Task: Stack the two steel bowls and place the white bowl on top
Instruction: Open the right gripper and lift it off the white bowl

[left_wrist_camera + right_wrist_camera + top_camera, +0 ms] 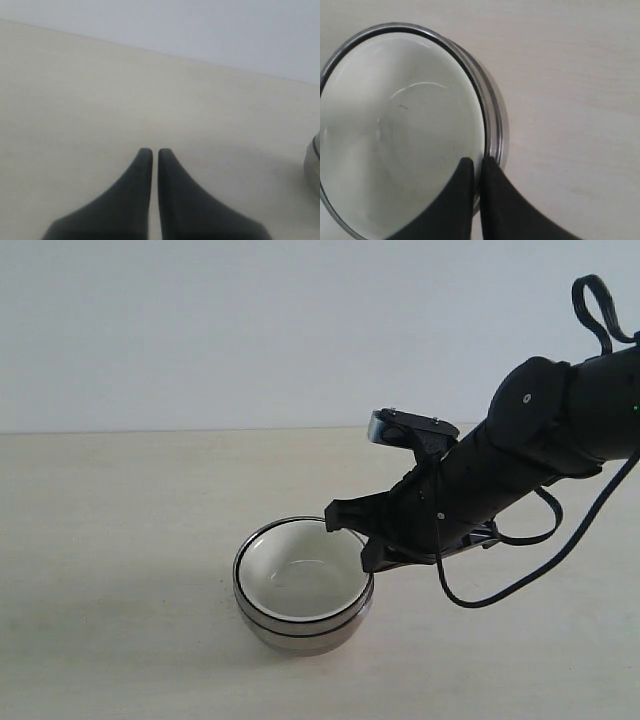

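Note:
The two steel bowls (300, 636) sit nested on the table, their shiny rims (496, 125) showing one just outside the other. The white bowl (300, 575) rests inside the upper one, its pale inside (395, 130) filling much of the right wrist view. My right gripper (350, 540) is at the stack's right rim. Its jaws (477, 161) are shut on nothing. My left gripper (155, 151) is shut on nothing above bare table, out of the exterior view. An edge of a steel bowl (314, 167) shows beside it.
The pale wooden table (120, 540) runs back to a plain light wall (250, 330). The right arm's black cable (520, 580) hangs in a loop above the table to the right of the stack.

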Action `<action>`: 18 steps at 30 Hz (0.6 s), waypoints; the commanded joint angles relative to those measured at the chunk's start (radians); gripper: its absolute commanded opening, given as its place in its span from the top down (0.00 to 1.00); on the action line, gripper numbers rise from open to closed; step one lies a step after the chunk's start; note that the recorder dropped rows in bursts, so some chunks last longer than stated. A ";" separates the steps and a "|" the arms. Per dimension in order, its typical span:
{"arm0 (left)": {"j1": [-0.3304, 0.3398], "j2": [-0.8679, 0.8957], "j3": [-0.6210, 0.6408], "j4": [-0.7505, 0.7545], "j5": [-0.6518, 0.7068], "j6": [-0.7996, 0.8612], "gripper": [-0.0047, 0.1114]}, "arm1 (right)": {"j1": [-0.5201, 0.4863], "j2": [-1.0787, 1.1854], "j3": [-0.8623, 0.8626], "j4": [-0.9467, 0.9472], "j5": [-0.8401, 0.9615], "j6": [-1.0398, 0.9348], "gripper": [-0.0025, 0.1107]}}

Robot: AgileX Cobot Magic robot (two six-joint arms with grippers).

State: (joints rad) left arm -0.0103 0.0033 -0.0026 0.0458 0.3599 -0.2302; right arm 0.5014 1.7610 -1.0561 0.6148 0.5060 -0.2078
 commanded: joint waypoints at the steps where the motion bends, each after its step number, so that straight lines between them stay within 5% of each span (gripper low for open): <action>1: 0.002 -0.003 0.003 -0.004 0.000 0.007 0.93 | -0.003 0.005 -0.002 0.009 -0.003 -0.012 0.98; 13: 0.002 -0.003 0.003 -0.004 0.000 0.007 0.93 | -0.003 -0.021 -0.002 0.082 -0.016 -0.065 0.98; 18: 0.002 -0.003 0.003 -0.004 0.000 0.007 0.93 | -0.003 -0.181 -0.002 -0.048 0.021 0.019 0.98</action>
State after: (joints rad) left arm -0.0103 0.0033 -0.0026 0.0458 0.3599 -0.2302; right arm 0.5014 1.6448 -1.0561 0.6418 0.5091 -0.2366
